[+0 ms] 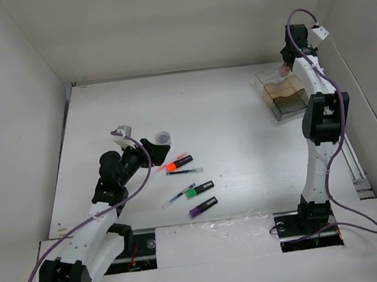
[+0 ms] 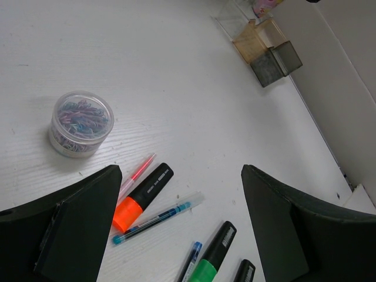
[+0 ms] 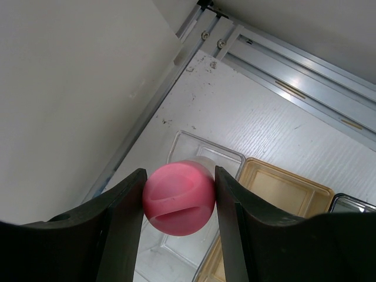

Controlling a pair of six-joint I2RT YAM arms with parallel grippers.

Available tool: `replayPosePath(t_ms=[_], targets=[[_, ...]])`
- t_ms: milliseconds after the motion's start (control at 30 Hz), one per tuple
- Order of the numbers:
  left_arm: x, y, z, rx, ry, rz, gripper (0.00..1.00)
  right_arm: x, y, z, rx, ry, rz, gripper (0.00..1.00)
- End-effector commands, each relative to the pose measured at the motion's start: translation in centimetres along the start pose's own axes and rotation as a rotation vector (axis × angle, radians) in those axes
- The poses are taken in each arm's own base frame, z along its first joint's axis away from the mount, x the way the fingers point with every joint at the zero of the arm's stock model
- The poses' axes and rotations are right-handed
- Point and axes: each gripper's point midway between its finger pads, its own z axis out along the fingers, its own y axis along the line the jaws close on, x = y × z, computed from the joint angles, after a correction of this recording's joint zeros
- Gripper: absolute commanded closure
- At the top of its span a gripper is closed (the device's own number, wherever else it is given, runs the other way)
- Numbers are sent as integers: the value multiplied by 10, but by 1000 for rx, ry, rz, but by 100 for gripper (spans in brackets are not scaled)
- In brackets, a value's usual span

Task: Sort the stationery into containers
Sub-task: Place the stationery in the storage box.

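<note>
While the left gripper point(image 2: 181, 188) is held well above the white table point(image 1: 243, 141) with its jaws spread wide and nothing between them, the loose stationery lies just beside and right of it. Farthest left in the left wrist view stands a small round clear tub point(image 2: 80, 122) full of coloured paper clips, upright with its lid on, apart from the rest. Right of it a thin pink pen point(image 2: 136, 174) lies alongside the orange highlighter point(image 2: 144, 195). The highlighter's black barrel carries a line of white print, too small to read. A slim blue pen point(image 2: 154, 222) lies just below that pair. Further right come a second blue pen point(image 2: 189, 261) and the green highlighter point(image 2: 212, 255), whose barrel print is equally illegible. Last in the row is the purple highlighter point(image 1: 203, 206), nearest the arm bases in the top view.

Well apart, toward the far right corner, sits the smoky organiser point(image 1: 285, 95) with its tan middle section. It is close to the right wall and to an aluminium rail point(image 3: 282, 64). The right gripper point(image 3: 179, 176) is clamped on the pink-topped jar point(image 3: 178, 197), holding it over the organiser's clear end compartment. I cannot tell whether the jar touches the organiser. No label shows on the pink lid.
</note>
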Motion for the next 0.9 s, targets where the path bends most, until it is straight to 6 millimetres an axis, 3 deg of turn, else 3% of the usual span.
replayPosePath(t_ms=[0, 133, 400, 733, 867], targets=[[-13, -13, 0, 56, -42, 41, 19, -15, 11, 2, -27, -63, 34, 56], [-13, -13, 0, 56, -42, 41, 19, -19, 14, -2, -40, -62, 38, 56], [-13, -9, -1, 39, -53, 41, 19, -17, 18, -6, -64, -39, 46, 42], [-18, -11, -7, 34, -83, 49, 18, -46, 31, -34, -127, -52, 84, 38], [-20, -9, -9, 22, -100, 51, 18, -62, 42, -68, -185, -71, 101, 40]])
